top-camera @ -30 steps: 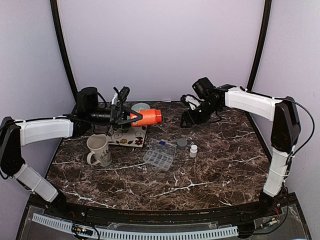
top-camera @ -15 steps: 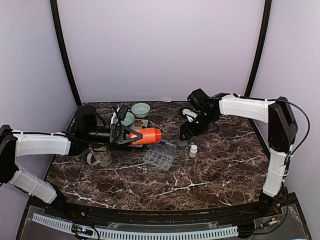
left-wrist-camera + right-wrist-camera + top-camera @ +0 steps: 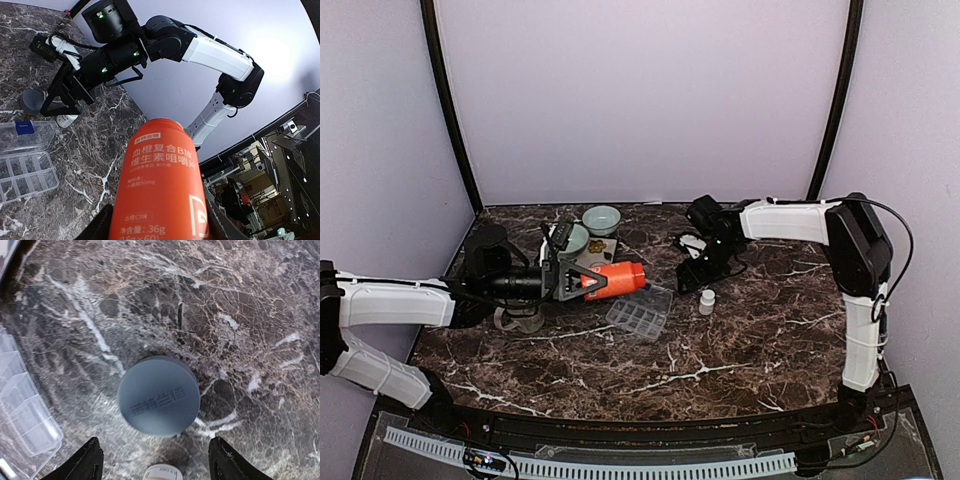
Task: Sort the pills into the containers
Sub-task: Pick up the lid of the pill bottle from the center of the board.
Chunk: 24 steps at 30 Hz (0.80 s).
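Your left gripper (image 3: 590, 281) is clamped on the bottle (image 3: 619, 277); your right gripper (image 3: 154, 442) is spread wide and empty.
You hold the orange bottle level, with the box (image 3: 640, 314) at its 5 o'clock. The grey cap (image 3: 159, 395) lies at 12 o'clock from your right fingers, untouched.

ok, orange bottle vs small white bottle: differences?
Size: the orange bottle is far bigger than the white bottle. Pose: the orange bottle lies sideways in the air; the white bottle stands upright on the table. State: the left end effector grips the orange bottle; nothing holds the white bottle. Shared: both are near the organiser box.
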Each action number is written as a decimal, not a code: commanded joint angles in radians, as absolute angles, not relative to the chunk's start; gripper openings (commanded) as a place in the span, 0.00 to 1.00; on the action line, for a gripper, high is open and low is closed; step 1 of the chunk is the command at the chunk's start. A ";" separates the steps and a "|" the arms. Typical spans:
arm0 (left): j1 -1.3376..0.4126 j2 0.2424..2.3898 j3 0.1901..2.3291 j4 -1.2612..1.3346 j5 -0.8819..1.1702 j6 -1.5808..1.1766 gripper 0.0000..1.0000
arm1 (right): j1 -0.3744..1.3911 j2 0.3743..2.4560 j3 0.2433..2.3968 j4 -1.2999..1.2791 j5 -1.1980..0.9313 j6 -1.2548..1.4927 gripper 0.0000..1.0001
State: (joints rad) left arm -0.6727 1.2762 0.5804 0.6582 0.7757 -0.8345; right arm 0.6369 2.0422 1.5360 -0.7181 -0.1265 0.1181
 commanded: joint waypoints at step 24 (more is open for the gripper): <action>-0.680 1.214 0.579 0.644 0.749 -0.812 0.04 | 0.649 2.184 1.683 -0.733 -0.053 0.098 0.74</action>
